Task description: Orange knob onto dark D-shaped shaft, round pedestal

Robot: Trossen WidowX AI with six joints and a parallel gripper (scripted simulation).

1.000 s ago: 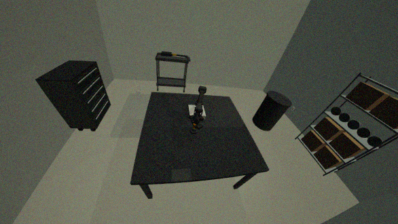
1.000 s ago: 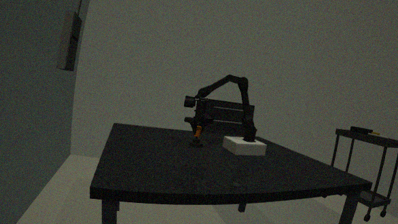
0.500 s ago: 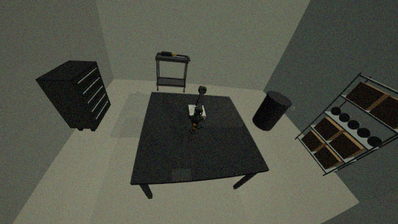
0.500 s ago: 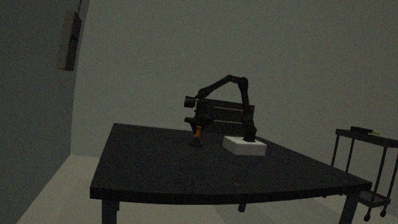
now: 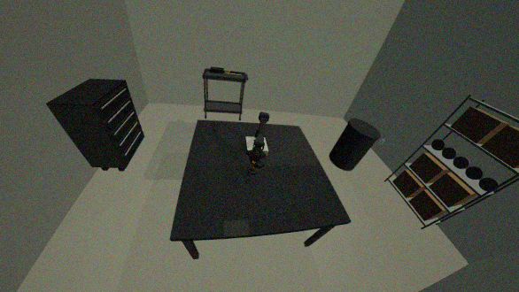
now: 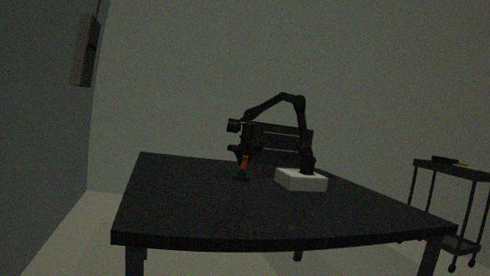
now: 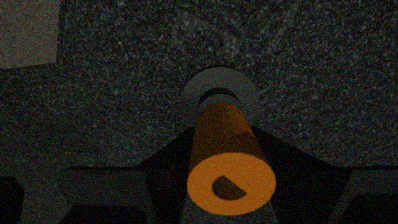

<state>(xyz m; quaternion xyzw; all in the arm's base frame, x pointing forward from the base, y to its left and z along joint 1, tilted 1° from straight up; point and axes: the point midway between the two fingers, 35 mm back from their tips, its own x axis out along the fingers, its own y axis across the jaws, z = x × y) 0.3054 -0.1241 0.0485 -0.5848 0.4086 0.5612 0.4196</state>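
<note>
Gripper [image 7: 227, 150] clamps the knob [image 7: 227, 155] upright over the pedestal [image 7: 220, 87] (shaft hidden), near the table's [image 5: 266, 208] middle; white base block [image 6: 301, 179] stands just beside.

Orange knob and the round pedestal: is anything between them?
In the wrist view, only the dark shaft's top shows between the pincer-held orange knob and the round pedestal.
</note>
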